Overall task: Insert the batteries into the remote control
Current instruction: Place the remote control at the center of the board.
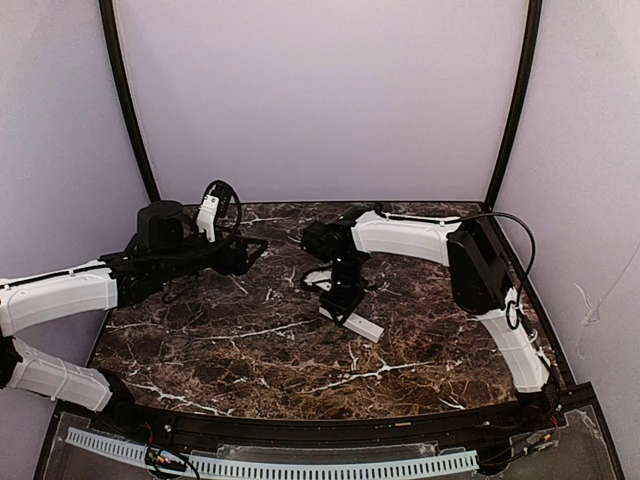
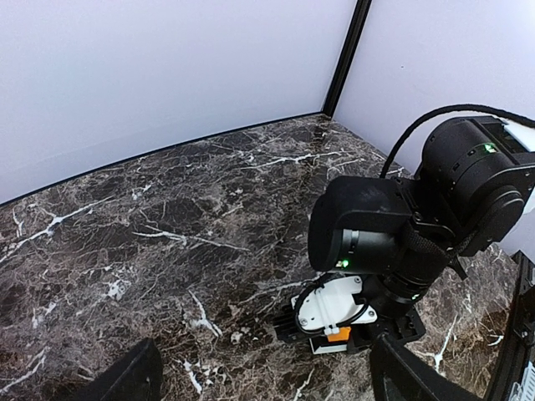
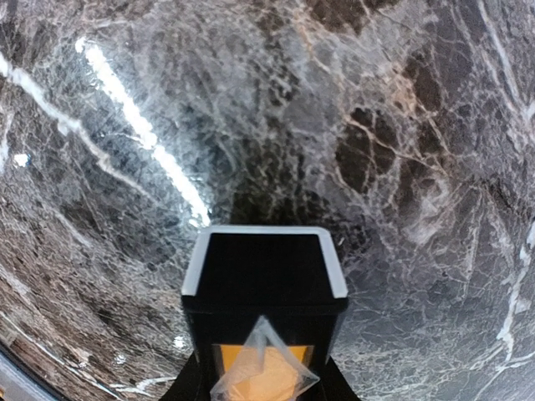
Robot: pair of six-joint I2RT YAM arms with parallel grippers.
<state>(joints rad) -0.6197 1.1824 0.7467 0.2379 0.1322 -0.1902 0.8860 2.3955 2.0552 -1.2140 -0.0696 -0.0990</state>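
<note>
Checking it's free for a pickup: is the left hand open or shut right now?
Open: the left hand shows its fingers far apart at the bottom of its wrist view, with nothing gripped between them.

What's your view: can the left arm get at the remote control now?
Probably yes: bare table lies between the open left gripper and the remote control, though the right gripper covers one end.

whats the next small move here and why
Probably bring the left gripper across and down toward the free end of the remote control to steady it. That gripper hangs open and empty off to the left, while the right gripper stands tip-down over the remote's other end with something orange at its tip. It may be a battery, but that is unclear.
</note>
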